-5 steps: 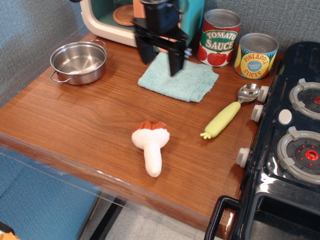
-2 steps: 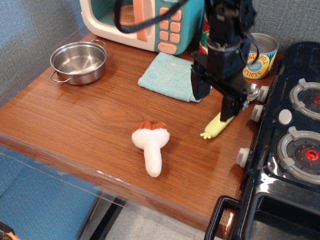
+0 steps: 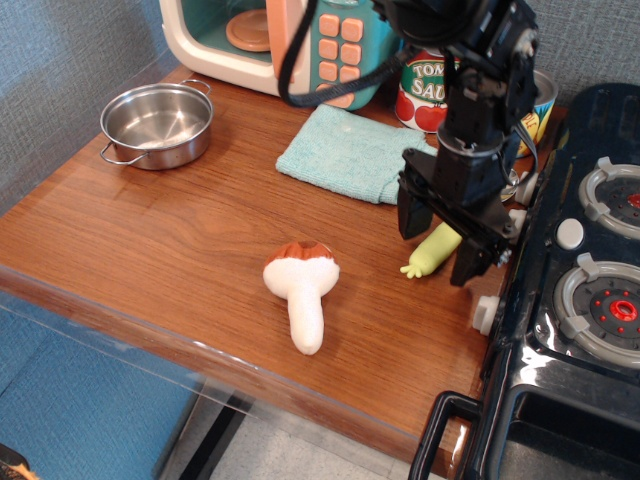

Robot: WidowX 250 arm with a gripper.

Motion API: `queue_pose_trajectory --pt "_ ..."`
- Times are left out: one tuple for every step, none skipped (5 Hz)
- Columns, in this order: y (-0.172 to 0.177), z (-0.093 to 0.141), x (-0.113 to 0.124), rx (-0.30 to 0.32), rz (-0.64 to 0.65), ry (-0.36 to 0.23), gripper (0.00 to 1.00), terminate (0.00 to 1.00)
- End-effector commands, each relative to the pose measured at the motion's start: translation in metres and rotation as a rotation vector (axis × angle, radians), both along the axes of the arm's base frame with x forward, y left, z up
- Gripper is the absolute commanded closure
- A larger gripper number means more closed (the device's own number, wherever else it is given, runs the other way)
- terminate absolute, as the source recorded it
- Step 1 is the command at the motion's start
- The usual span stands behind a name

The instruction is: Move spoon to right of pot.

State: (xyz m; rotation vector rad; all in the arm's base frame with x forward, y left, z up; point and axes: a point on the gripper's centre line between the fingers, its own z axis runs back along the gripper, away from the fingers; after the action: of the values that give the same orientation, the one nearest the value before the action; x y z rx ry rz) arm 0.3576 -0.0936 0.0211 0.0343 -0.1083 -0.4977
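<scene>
The spoon's light yellow-green handle point(image 3: 430, 252) lies on the wooden table near its right edge; its silver bowl is hidden behind my arm. My gripper point(image 3: 438, 246) is open, its two black fingers standing either side of the handle, low over it. The small steel pot point(image 3: 157, 124) with two loop handles sits empty at the far left of the table.
A plush mushroom point(image 3: 302, 290) lies at the table's middle front. A teal cloth point(image 3: 350, 152) lies behind it. A toy microwave point(image 3: 290, 40) and two tin cans point(image 3: 425, 95) stand at the back. A black toy stove point(image 3: 580, 280) borders the right edge.
My gripper has moved from the back by the microwave, right and forward, then down, so its open fingers now straddle the spoon's handle. The spoon has not moved.
</scene>
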Motion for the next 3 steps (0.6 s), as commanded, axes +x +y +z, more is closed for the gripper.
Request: queue_pose_trajectory --pt "0.001 0.005 0.002 0.004 0.004 -0.028 1.0 0.0" --pt "0.005 0.014 0.003 -0.008 0.017 -0.033 1.0 0.0" --pt "0.019 0.045 0.009 0.005 0.074 -0.124 1.0 0.0"
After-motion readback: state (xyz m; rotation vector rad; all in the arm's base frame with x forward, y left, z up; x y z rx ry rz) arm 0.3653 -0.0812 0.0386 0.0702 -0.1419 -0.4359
